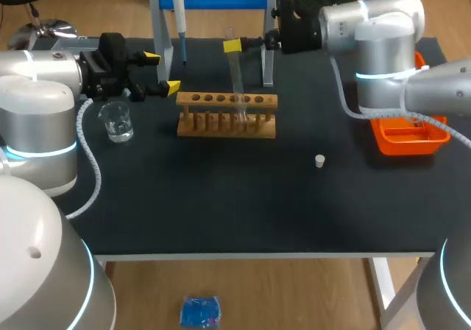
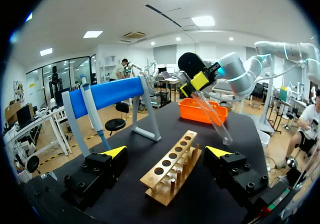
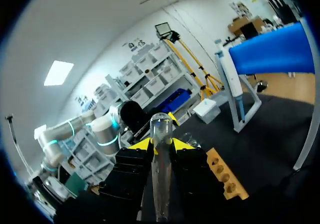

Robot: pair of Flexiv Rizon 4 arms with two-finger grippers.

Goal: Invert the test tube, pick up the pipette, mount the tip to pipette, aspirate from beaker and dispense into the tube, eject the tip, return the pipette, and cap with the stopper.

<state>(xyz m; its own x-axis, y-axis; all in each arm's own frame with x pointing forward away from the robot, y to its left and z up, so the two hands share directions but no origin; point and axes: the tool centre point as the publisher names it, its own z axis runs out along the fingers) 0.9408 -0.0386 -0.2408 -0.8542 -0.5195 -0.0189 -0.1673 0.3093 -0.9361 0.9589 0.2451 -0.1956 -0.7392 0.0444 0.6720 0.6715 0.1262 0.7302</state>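
Test tube (image 1: 236,79), just one, clamped in right hand (image 1: 232,46) by one wooden rack (image 1: 221,130); left hand (image 1: 162,72) wide.

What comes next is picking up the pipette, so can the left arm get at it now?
Probably yes: the left gripper is open and empty, and the pipette hangs on the blue stand just ahead, nothing between.
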